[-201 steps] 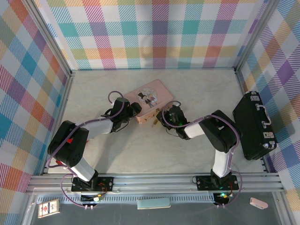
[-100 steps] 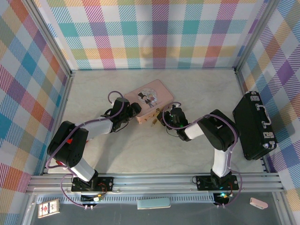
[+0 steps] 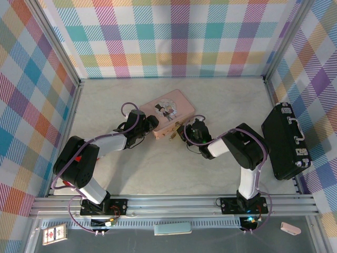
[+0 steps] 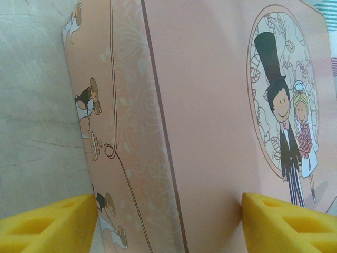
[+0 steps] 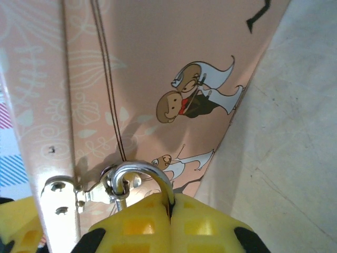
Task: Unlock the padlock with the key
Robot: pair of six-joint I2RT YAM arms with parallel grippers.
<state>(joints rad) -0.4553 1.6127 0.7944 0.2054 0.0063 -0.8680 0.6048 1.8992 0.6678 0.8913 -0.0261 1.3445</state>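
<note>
The padlock's silver shackle (image 5: 139, 171) hangs through the metal hasp (image 5: 63, 192) on the side of the pink tin (image 5: 158, 63). My right gripper (image 5: 171, 203) is shut, and one leg of the shackle runs into the seam between its yellow fingers. Those fingers hide the padlock's body. The key is hidden. In the top view the right gripper (image 3: 182, 132) sits at the near edge of the tin (image 3: 167, 108). My left gripper (image 4: 168, 221) clamps the tin (image 4: 210, 105), one pad on its lid and one on its side wall.
A black case (image 3: 287, 141) lies along the right wall. The two arms meet at the tin in the middle of the table (image 3: 158, 168). Checked walls enclose the back and both sides.
The right gripper has closed its fingers onto the shackle. The left gripper and the tin have stayed put.
</note>
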